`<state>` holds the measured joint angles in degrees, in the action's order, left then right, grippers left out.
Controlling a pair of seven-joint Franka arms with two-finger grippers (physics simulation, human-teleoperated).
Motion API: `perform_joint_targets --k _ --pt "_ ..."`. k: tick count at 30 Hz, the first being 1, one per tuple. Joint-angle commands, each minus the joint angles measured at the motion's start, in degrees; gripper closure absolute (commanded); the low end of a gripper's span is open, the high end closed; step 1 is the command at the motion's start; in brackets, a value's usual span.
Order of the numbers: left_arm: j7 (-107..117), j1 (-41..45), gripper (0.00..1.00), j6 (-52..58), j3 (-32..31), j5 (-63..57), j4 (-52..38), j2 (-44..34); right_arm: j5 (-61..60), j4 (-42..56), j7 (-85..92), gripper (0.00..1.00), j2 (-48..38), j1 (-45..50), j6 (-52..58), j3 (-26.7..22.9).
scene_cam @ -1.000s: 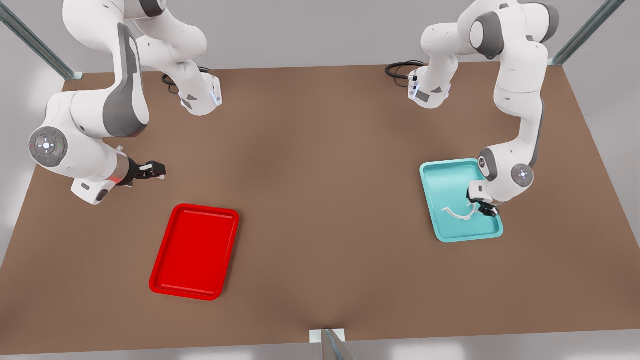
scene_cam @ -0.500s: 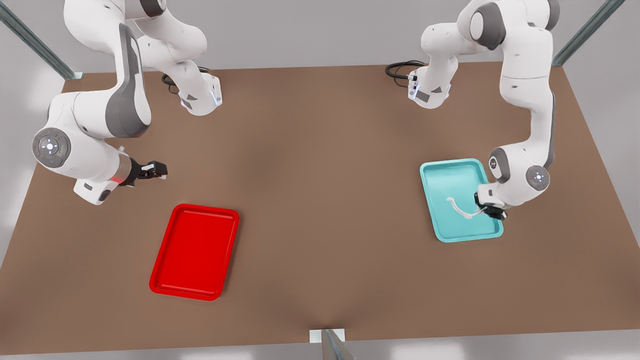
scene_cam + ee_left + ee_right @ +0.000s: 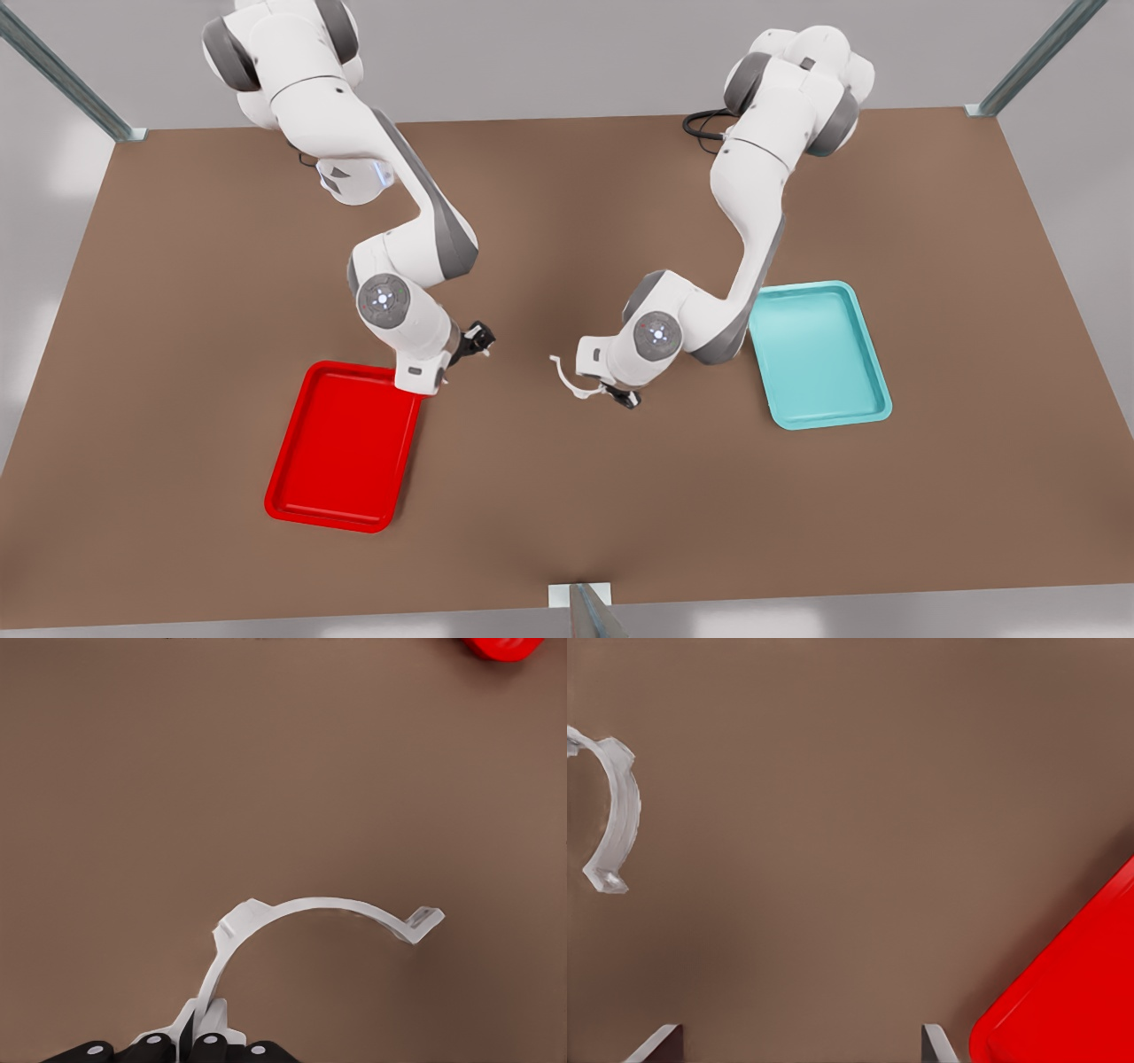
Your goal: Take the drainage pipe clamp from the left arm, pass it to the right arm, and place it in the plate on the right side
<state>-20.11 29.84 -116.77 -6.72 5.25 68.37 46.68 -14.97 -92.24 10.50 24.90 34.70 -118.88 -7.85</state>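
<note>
drainage pipe clamp (image 3: 565, 379) pinched by left gripper (image 3: 620, 395); right gripper (image 3: 479, 338) spread; plate (image 3: 344, 443) bare.

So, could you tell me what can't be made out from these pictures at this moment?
- Left gripper, front view: the arm's own wrist hides most of its grip on the drainage pipe clamp.
- Clamp, right wrist view: the frame edge cuts off one end.
- Plate, front view: the right arm covers one corner.
- Right gripper, right wrist view: fingers cropped; the gap looks wide.

table: brown top (image 3: 567, 496) | wall: pale grey (image 3: 549, 53) | frame: metal corner struts (image 3: 62, 75)
</note>
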Motion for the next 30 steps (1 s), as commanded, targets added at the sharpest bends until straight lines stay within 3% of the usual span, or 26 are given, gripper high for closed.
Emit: perform_joint_targets --k 1,3,6,15,28,30 --pt "58.95 0.48 0.79 0.23 -0.04 0.38 -1.22 0.69 -2.26 -1.97 1.81 0.0 -0.2 0.11 -18.75 1.69" --pt "59.57 1.27 0.79 -0.91 -0.04 0.38 -2.01 1.48 -3.67 -8.3 2.77 0.0 -2.04 0.02 -27.1 3.98" --pt "51.49 1.89 0.79 -0.3 -0.04 0.47 -2.27 1.39 -4.81 -9.62 4.09 0.0 -1.78 0.02 -31.06 5.74" --pt "49.55 2.15 0.79 0.05 -0.04 0.47 -2.36 1.39 -4.72 -1.1 4.01 0.0 6.83 0.99 -31.59 5.83" --pt "51.22 2.94 0.79 0.05 0.04 0.38 -3.77 2.27 -4.63 -1.01 4.36 0.0 9.38 1.25 -32.64 5.92" --pt "41.73 2.77 0.79 2.51 0.04 0.29 -3.68 2.19 -4.63 -0.92 4.44 0.0 9.56 1.16 -32.73 5.92"
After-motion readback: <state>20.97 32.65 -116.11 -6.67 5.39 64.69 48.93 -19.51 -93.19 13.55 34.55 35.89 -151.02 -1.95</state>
